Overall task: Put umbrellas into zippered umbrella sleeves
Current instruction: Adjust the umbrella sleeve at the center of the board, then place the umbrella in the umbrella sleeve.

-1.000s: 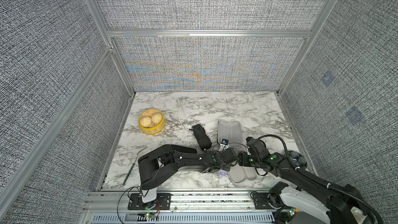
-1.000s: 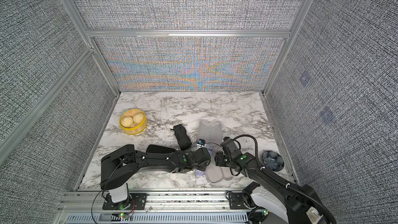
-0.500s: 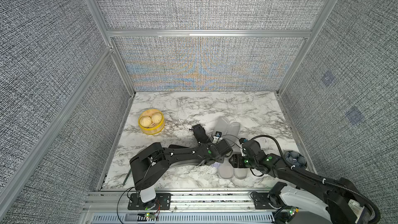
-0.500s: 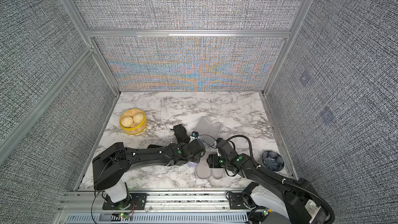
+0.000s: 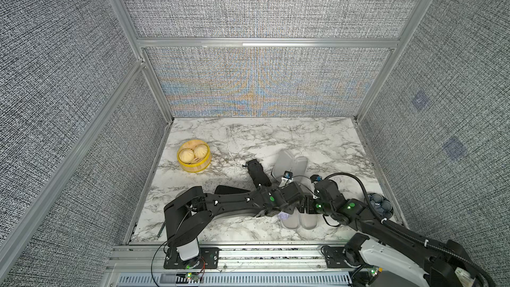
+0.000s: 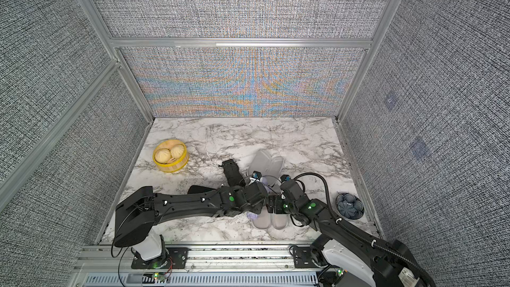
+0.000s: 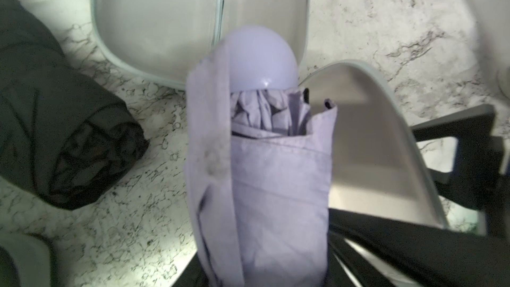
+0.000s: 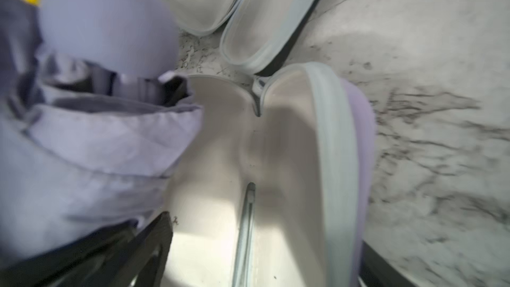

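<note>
My left gripper [image 7: 262, 266] is shut on the lavender umbrella [image 7: 265, 178], whose rounded handle cap points toward the far open sleeve [image 7: 171, 20]. In both top views the left gripper [image 5: 288, 202] hovers at the left half of the open lavender sleeve [image 5: 299, 220], grey inside. My right gripper [image 8: 262, 258] is open, its jaws standing wide across that lavender sleeve [image 8: 356, 139], and it sits right beside the left one [image 5: 307, 207]. A black umbrella [image 5: 258, 173] lies left of the far open sleeve [image 5: 291, 161]. The umbrella's lower end [image 6: 254, 215] pokes out below the left gripper.
A yellow steamer basket [image 5: 194, 155] with buns stands at the left. A dark blue bowl [image 5: 380, 205] sits by the right wall. A black oblong thing [image 5: 229, 189] lies half hidden under the left arm. The two arms nearly touch over the near sleeve.
The right gripper's jaws have spread wider. The left gripper with the lavender umbrella has shifted slightly over the near sleeve, which slid a little to the left.
</note>
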`<state>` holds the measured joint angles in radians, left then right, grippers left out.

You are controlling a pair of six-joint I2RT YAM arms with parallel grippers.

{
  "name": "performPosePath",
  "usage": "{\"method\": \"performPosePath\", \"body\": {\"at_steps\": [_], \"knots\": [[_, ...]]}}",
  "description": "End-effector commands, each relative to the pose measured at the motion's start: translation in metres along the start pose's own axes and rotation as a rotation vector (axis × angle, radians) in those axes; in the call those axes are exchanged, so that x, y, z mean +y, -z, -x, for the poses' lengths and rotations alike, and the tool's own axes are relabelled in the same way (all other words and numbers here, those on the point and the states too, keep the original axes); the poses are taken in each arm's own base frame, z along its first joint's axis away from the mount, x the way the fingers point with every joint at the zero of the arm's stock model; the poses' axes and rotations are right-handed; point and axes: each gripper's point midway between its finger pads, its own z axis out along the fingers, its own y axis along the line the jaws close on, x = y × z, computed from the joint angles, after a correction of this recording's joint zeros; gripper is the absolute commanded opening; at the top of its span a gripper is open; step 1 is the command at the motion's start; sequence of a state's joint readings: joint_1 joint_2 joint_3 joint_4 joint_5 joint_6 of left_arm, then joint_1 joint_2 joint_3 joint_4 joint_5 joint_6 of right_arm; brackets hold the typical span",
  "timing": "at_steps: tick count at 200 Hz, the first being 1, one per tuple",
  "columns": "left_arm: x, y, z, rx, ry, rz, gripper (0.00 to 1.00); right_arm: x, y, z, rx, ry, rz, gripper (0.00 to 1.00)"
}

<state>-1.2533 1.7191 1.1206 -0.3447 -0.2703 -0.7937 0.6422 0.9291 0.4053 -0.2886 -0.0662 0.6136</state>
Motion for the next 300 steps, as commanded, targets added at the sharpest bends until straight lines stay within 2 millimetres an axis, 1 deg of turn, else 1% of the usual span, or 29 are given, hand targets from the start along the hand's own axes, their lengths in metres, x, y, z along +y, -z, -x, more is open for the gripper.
{"method": "performPosePath", "body": {"at_steps": [1,16,36,48,60,83,106,123,135,143,162,178,203,221,235,238,270,284,300], "knots": [[-0.003,-0.004,-0.002,0.002,0.021,-0.002,0.45,-0.011,0.003,-0.001,-0.026,-0.002,-0.041,0.89],[-0.008,-0.011,-0.006,0.021,0.017,-0.017,0.45,-0.011,0.005,0.000,-0.043,-0.002,-0.030,0.89],[-0.014,-0.013,-0.006,0.023,0.015,-0.025,0.46,-0.010,0.009,0.001,-0.053,0.005,-0.024,0.89],[-0.014,-0.015,-0.008,0.023,0.014,-0.009,0.46,-0.011,0.010,0.003,-0.060,0.009,-0.028,0.89],[-0.009,-0.015,-0.011,0.024,0.016,0.024,0.46,-0.011,0.010,0.004,-0.059,0.016,-0.029,0.89],[0.010,-0.009,-0.009,0.000,0.043,0.115,0.47,-0.007,0.011,0.008,-0.073,0.028,-0.013,0.89],[0.013,-0.010,-0.014,0.010,0.058,0.123,0.48,-0.009,0.014,0.011,-0.094,0.038,-0.022,0.89],[0.013,-0.012,-0.014,0.009,0.065,0.125,0.52,-0.012,0.016,0.013,-0.107,0.041,-0.035,0.89],[0.013,-0.014,-0.012,0.003,0.076,0.125,0.59,-0.011,0.018,0.014,-0.118,0.042,-0.035,0.89],[0.008,-0.016,-0.012,0.006,0.075,0.109,0.61,-0.011,0.019,0.015,-0.122,0.042,-0.033,0.89],[-0.004,-0.018,-0.010,0.019,0.066,0.065,0.69,-0.012,0.022,0.014,-0.135,0.039,-0.027,0.89],[-0.008,-0.015,-0.008,0.018,0.062,0.042,0.72,-0.011,0.025,0.015,-0.153,0.036,-0.016,0.89],[-0.015,-0.006,-0.003,-0.002,0.058,-0.012,0.72,-0.014,0.026,0.015,-0.161,0.032,-0.027,0.89],[-0.011,0.000,-0.003,-0.007,0.049,-0.007,0.70,-0.016,0.026,0.015,-0.162,0.029,-0.036,0.88],[-0.006,0.003,-0.003,-0.021,0.052,-0.006,0.66,-0.020,0.025,0.015,-0.168,0.028,-0.051,0.87],[-0.006,0.004,-0.003,-0.024,0.051,-0.008,0.65,-0.017,0.029,0.019,-0.193,0.027,-0.037,0.87],[-0.004,0.011,0.000,-0.060,0.062,-0.036,0.54,-0.014,0.036,0.027,-0.229,0.021,-0.010,0.79],[-0.002,0.009,-0.002,-0.050,0.055,-0.023,0.54,-0.015,0.035,0.027,-0.223,0.019,-0.012,0.75],[-0.001,0.001,-0.009,-0.022,0.052,-0.016,0.54,-0.016,0.029,0.024,-0.196,0.013,-0.006,0.70]]}}
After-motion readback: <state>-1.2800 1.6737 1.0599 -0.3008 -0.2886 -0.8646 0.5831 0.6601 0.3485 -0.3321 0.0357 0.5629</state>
